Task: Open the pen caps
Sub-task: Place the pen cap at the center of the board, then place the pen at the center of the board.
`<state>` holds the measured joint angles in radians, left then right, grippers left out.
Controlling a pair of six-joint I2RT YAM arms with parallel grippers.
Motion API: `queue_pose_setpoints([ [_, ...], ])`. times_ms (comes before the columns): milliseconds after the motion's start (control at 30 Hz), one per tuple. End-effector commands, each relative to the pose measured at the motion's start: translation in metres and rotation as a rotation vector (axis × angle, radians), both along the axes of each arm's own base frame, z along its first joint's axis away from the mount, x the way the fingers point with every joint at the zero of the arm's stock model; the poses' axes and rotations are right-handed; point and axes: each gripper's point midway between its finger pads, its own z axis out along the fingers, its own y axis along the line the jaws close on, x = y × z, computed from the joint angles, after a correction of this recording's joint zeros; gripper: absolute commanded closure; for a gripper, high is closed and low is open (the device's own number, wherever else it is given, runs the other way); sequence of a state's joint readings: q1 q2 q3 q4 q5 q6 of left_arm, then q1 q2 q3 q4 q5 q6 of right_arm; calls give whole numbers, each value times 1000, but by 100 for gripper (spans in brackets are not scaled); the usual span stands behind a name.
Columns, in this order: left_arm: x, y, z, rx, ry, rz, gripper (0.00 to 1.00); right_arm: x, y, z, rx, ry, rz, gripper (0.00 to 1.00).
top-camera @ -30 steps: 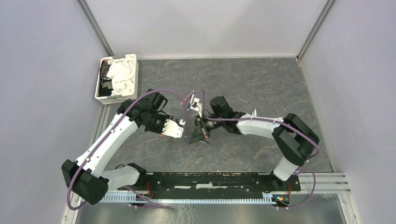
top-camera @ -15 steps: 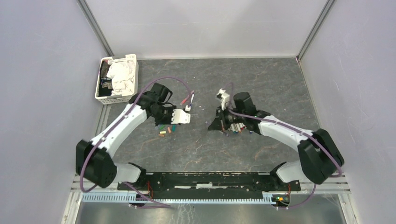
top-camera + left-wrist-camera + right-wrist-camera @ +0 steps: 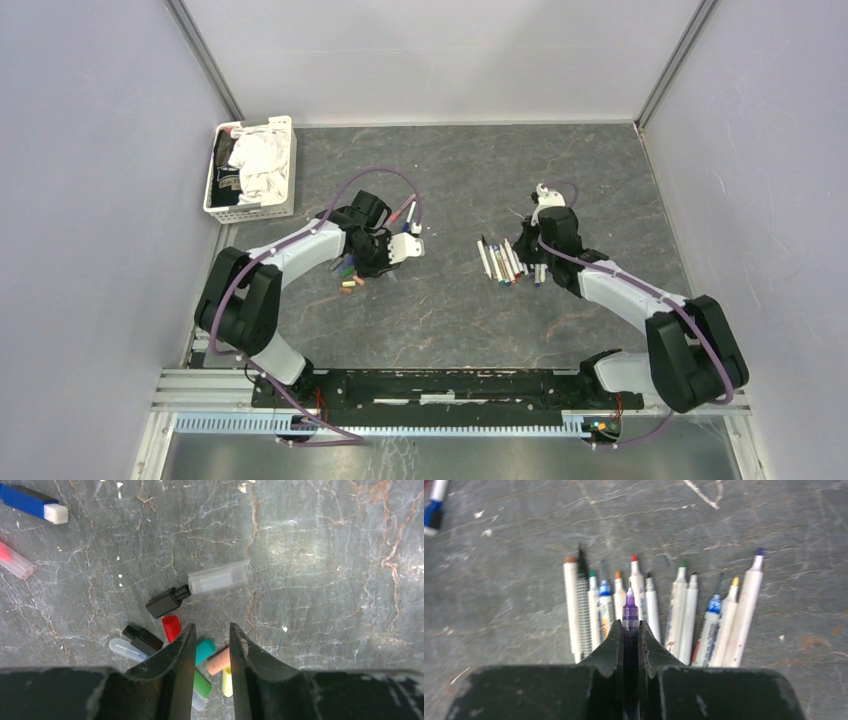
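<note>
**A:** What did the grey tabletop (image 3: pixel 600 170) carry?

**B:** Both arms reached out over it. The left arm (image 3: pixel 300 245) bent toward the middle-left and the right arm (image 3: pixel 620 290) toward the middle-right, well apart from each other. A white basket (image 3: pixel 240 213) with cloths in it sat at the far left corner.

**A:** And the pens?

**B:** A row of white-barrelled pens (image 3: pixel 676 610) lay side by side, their coloured tips bare and pointing away from the right wrist camera. The right jaws were closed on a purple pen (image 3: pixel 630 611), held in line with the middle of that row.

**A:** Where were the pen caps (image 3: pixel 171 628)?

**B:** They lay loose on the tabletop under the left jaws, in a small cluster of red, black, teal, salmon, green and yellow. The left jaws stood parted with nothing gripped. A teal cap (image 3: pixel 205 650) and a salmon cap (image 3: pixel 218 661) showed through the gap, lying below.

**A:** Anything smaller?

**B:** A clear cap (image 3: pixel 218 577) lay just beyond the cluster. It was blurred, so I could not tell whether it touched the black cap (image 3: pixel 164 603) beside it.
</note>
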<state>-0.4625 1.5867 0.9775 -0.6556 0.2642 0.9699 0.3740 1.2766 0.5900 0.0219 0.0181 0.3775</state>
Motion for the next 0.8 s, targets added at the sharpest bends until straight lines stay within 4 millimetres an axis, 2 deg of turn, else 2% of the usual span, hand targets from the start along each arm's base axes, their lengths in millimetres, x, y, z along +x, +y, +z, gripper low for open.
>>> queue_pose_setpoints([
  [0,19,-10,6,-47,-54,85,62,27,-25,-2,-81,-86,-134,99],
  [133,22,-11,14,-55,-63,105,59,37,-21,-12,-85,-79,-128,99],
  [267,23,-14,41,-94,-57,147,59,47,-16,-20,-84,-70,-121,98],
  [333,23,-16,59,-129,-46,176,58,49,-12,-23,-80,-56,-110,95],
  [433,27,-17,94,-197,-50,219,52,49,-8,-29,-65,-37,-100,83],
  [467,28,-15,105,-215,-50,232,47,49,-7,-29,-60,-35,-99,78],
  [567,36,-7,138,-260,-78,290,44,48,-8,-27,-57,-42,-102,70],
  [767,49,19,191,-330,-128,389,42,48,-7,-7,-39,-74,-104,66],
])
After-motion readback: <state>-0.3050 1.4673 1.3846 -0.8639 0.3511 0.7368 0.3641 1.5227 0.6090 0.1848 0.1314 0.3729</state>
